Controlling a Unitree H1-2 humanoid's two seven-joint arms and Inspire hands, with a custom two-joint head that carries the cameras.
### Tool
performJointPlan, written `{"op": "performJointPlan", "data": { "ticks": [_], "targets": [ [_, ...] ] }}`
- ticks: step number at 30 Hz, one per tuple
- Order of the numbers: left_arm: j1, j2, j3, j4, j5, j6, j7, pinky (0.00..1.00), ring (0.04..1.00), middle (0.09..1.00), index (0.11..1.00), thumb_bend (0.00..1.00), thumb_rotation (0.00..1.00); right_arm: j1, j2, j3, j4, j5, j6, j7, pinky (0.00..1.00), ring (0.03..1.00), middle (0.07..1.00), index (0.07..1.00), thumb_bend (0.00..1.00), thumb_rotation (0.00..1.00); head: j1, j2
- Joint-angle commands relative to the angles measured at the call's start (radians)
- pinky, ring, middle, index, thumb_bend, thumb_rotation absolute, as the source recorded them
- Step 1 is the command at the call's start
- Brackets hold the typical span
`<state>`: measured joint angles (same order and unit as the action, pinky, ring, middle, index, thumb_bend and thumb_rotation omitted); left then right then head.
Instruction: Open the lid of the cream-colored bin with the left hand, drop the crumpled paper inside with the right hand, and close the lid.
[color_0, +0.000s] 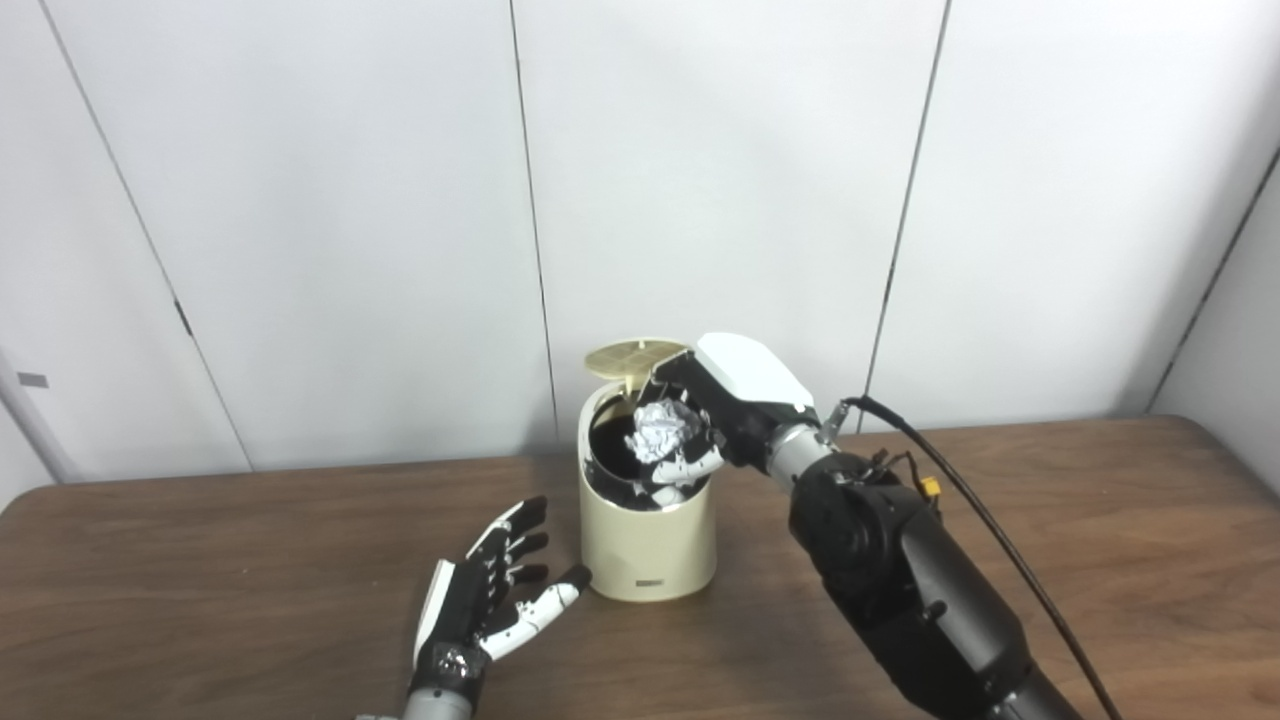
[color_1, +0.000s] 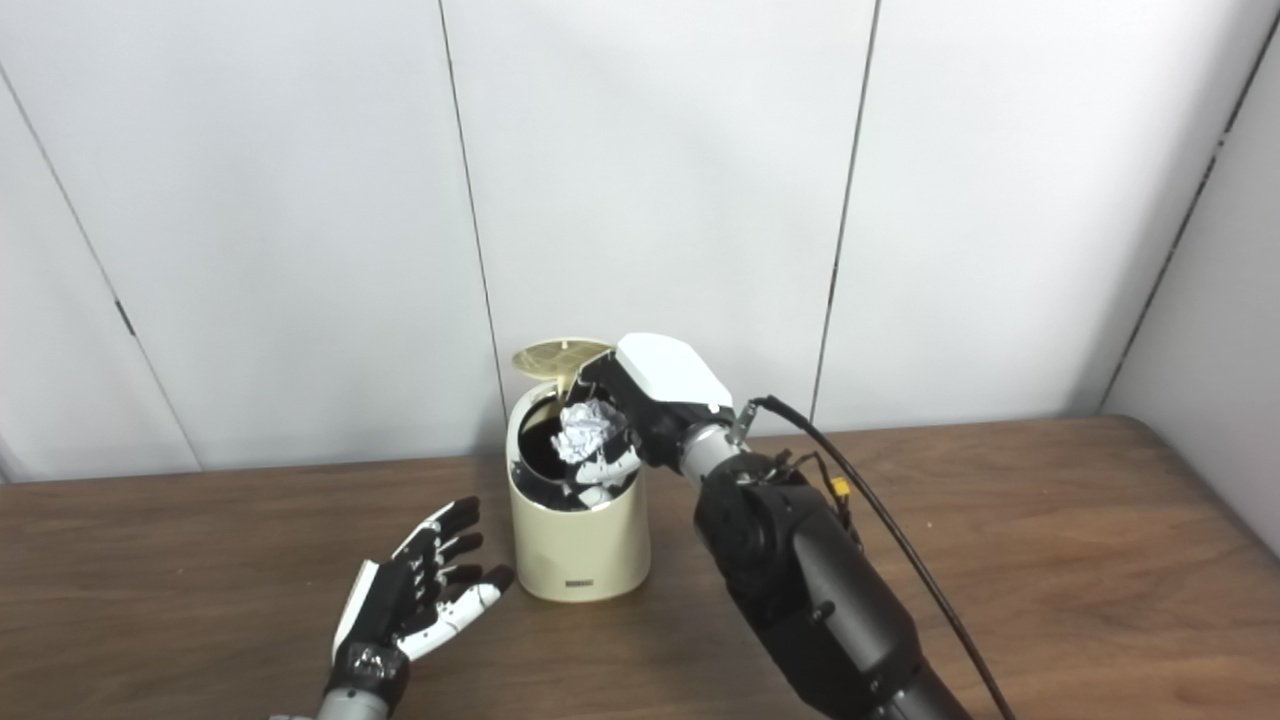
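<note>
Holding the crumpled paper (color_0: 664, 430) over the open cream-colored bin (color_0: 648, 545) near the worktop's (color_0: 200, 560) back edge, the right robot hand (color_0: 715, 415) grips it. Left robot hand (color_0: 490, 600) rests open, empty. Raised lid (color_0: 637, 358) appears unsupported; it may drop on the fingers.
</note>
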<state>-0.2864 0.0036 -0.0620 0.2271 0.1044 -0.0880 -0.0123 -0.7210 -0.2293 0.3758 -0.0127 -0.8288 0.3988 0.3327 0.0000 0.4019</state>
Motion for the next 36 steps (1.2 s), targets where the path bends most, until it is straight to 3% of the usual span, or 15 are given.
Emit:
{"op": "performJointPlan", "data": {
  "ticks": [1,7,8,11,23,36],
  "targets": [
    [-0.04,-0.003,-0.003,-0.013,-0.002,-0.039,0.003,0.74,0.847,0.893,0.903,0.71,0.28,-0.038,-0.017,0.006,-0.021,-0.016,0.012,0.03,0.38,0.555,0.677,0.498,0.52,0.12,0.0,0.001],
    [-0.04,-0.003,-0.003,-0.017,-0.004,-0.033,0.002,0.75,0.846,0.894,0.903,0.7,0.28,-0.036,-0.02,0.006,-0.023,-0.03,0.011,0.047,0.4,0.572,0.673,0.497,0.52,0.13,0.001,0.004],
    [-0.04,-0.003,-0.002,-0.017,-0.005,-0.032,0.001,0.75,0.848,0.895,0.904,0.7,0.28,-0.037,-0.02,0.006,-0.022,-0.03,0.009,0.048,0.41,0.579,0.673,0.594,0.73,0.08,0.0,0.004],
    [-0.042,-0.001,-0.004,-0.017,0.004,-0.027,0.005,0.76,0.846,0.893,0.901,0.71,0.29,-0.037,-0.021,0.006,-0.021,-0.031,0.011,0.051,0.43,0.595,0.689,0.659,0.86,0.05,0.001,0.004],
    [-0.043,-0.001,-0.003,-0.015,-0.005,-0.035,0.0,0.76,0.854,0.902,0.909,0.7,0.29,-0.035,-0.021,0.001,-0.033,-0.029,0.021,0.067,0.44,0.618,0.714,0.711,0.88,0.06,0.003,0.004],
    [-0.044,-0.001,0.0,-0.013,-0.004,-0.034,0.004,0.76,0.845,0.888,0.895,0.72,0.29,-0.029,-0.012,-0.012,-0.029,-0.012,0.004,0.04,0.41,0.581,0.714,0.729,0.87,0.04,0.001,0.007]
  ]
}}
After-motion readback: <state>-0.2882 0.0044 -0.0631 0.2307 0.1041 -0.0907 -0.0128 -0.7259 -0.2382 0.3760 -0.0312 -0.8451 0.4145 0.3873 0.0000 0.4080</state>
